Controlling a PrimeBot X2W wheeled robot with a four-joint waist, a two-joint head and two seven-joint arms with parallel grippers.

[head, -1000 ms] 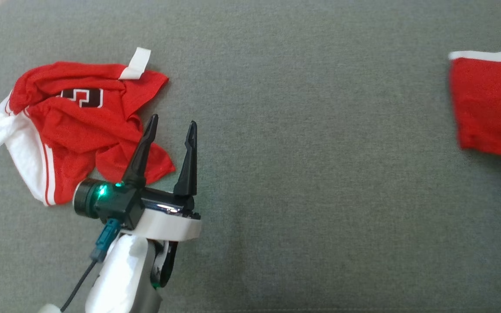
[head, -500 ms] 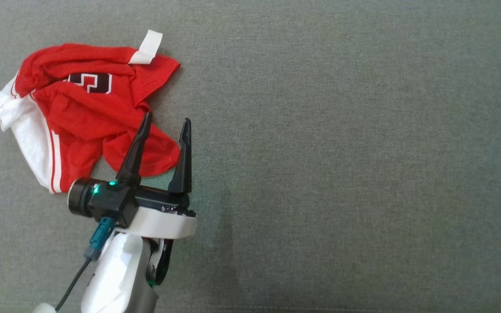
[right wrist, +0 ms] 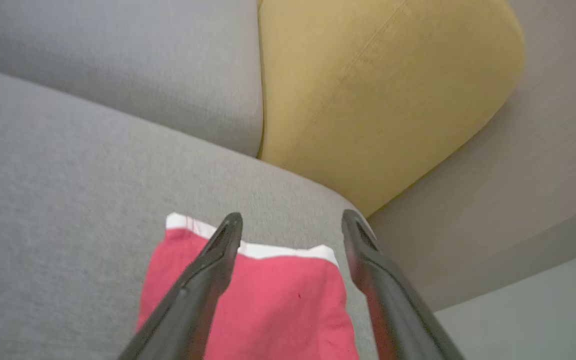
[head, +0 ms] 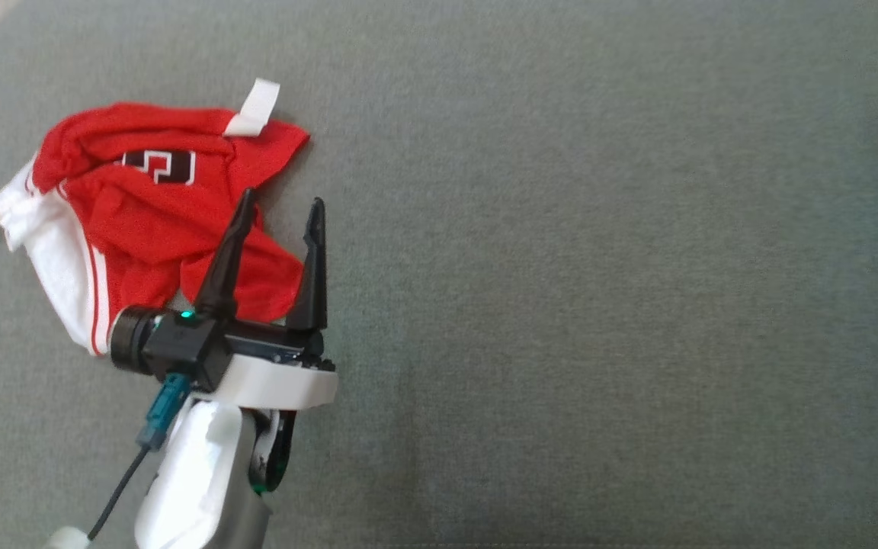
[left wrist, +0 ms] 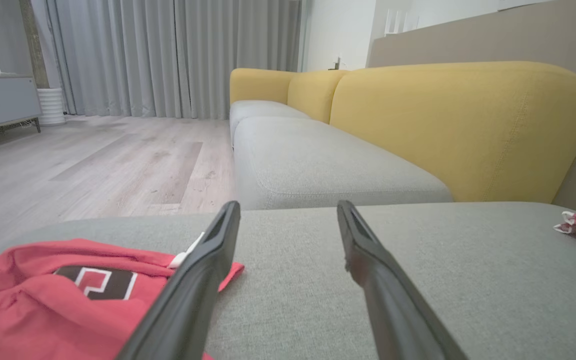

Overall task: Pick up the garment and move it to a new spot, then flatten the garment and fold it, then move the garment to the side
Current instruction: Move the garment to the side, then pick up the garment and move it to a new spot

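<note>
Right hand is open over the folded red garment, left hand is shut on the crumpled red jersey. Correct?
Not quite. The left hand is open, not shut on the crumpled red jersey: the left wrist view shows its fingers apart with bare cushion between them. The right hand is open over the folded red garment.

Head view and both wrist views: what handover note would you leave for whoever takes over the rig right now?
Left gripper: jaws open, empty, over the crumpled red garment's lower right corner, left on the grey cushion.
Right gripper: jaws open, empty, above the folded red garment at the cushion's right edge.
Done: that one looks folded and set aside.
Left: pick up, flatten, fold, move the crumpled one.
</note>
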